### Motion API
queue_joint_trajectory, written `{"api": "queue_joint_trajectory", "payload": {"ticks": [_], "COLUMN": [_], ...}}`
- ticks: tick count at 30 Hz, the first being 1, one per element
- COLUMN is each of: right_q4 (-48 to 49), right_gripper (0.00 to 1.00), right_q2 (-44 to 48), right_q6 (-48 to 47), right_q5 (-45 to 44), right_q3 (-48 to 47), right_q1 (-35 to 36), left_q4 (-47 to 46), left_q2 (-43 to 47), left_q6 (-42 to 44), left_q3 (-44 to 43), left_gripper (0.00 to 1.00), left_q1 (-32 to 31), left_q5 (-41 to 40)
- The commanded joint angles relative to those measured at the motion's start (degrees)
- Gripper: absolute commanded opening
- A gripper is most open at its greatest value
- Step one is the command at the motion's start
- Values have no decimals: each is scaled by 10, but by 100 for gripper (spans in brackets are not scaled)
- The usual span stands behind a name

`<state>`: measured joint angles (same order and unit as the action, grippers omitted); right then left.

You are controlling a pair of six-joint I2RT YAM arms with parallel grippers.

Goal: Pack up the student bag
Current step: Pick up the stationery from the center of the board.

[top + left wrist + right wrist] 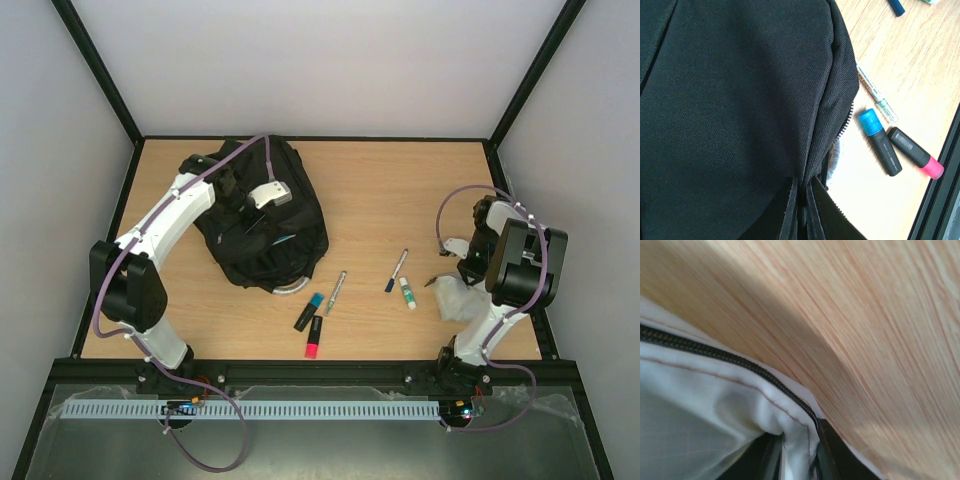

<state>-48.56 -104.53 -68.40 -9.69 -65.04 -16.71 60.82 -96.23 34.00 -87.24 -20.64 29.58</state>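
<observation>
- Probably the prep step: left jaws are clamped tight on student bag [262, 215] fabric, at the far left of the desk [400, 180].
- Right jaws pinch the zip edge of the white pouch [458, 298], near right.
- Next likely calls for opening the bag; pens [335, 292] lie loose between.

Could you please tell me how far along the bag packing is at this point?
Nothing looks packed yet. In hand: the left end effector pinches the student bag fabric, and the right end effector grips a white zip pouch. Left to do: the blue highlighter, pink highlighter, clear pen, blue pen and small white tube lie loose on the table.
</observation>
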Motion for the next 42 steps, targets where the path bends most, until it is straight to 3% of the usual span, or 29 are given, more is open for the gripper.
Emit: {"api": "queue_joint_trajectory", "payload": {"ticks": [1,4,13,25,32,37,42], "right_q4": [-26,-49,-117,-125,-95,-64,-17], "right_gripper": [13,1,1,1,1,13,42], "right_q2": [-12,-12,49,145,213,260,274], "right_q6": [16,41,127,226,195,176,196], "right_q5": [0,16,87,190,162,132,116], "right_q3": [-5,-48,-145,-135,4,62,58], "right_q1": [2,-1,-2,9,17,23,27], "left_q4": [22,21,20,21,19,18,15], "left_q2": [7,5,6,-15,-24,-22,-23], "left_q6": [5,5,8,7,6,6,7], "left_q3": [-5,-6,1,-23,-37,-30,-29], "left_gripper": [7,7,7,7,7,7,7], "left_q1": [-7,-7,-7,-7,-9,-10,-12], "left_q5": [28,29,30,48,50,49,50]}}
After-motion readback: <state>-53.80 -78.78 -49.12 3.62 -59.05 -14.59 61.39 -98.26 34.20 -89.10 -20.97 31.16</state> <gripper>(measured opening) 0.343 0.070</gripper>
